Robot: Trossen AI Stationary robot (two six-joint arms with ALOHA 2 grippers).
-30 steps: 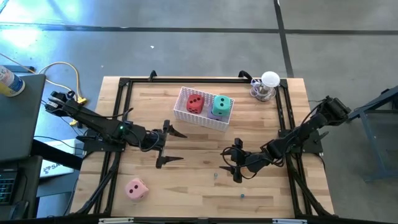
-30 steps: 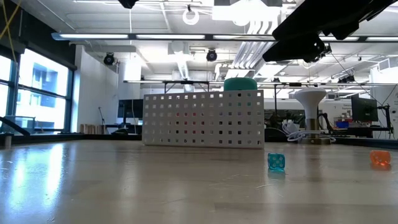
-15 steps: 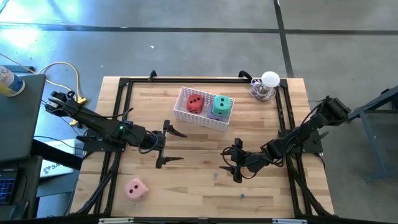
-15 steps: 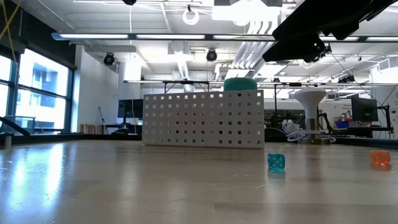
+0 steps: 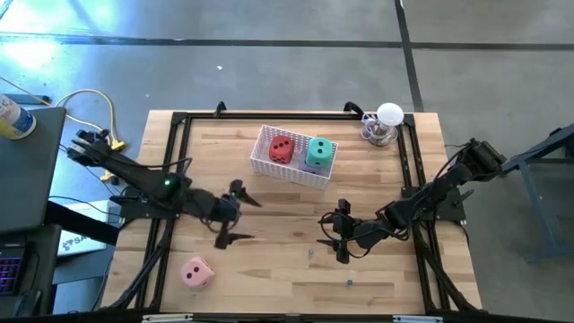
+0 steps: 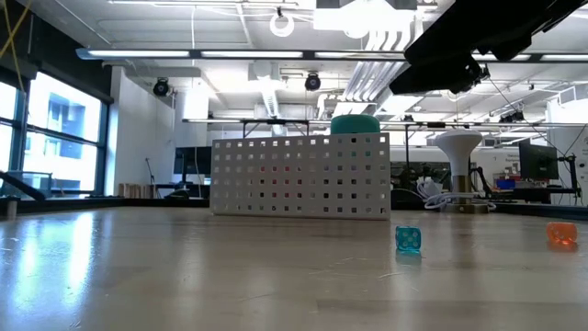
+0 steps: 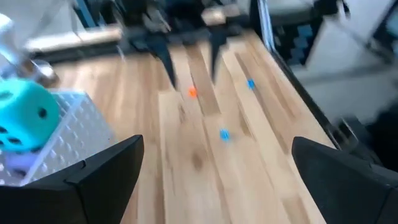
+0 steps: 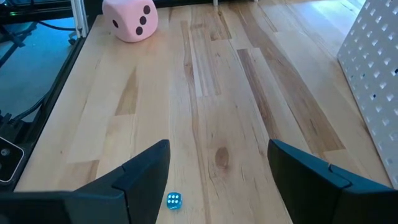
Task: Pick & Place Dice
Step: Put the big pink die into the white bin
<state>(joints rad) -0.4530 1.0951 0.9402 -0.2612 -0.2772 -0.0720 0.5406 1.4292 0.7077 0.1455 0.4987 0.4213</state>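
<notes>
The red die (image 5: 281,150) and the green die (image 5: 318,151) sit in the white perforated basket (image 5: 265,165) at the far middle. The purple die (image 5: 308,167) lies under the green one and shows in the left wrist view (image 7: 17,163). The pink die (image 5: 195,272) rests on the table near the front left and also shows in the right wrist view (image 8: 130,18). My left gripper (image 5: 251,220) is open and empty, above the table between basket and pink die. My right gripper (image 5: 327,233) is open and empty, right of centre.
Tiny dice lie on the table near my right gripper: a blue one (image 8: 173,200), another blue (image 7: 250,83) and an orange one (image 7: 192,92). A white lamp-like object (image 5: 386,121) stands at the far right corner. Black frame rails (image 5: 176,170) run along the table's edges.
My left gripper has gone a little toward the table's near and left edges, toward the pink die, staying open. My right arm and the dice have kept still.
</notes>
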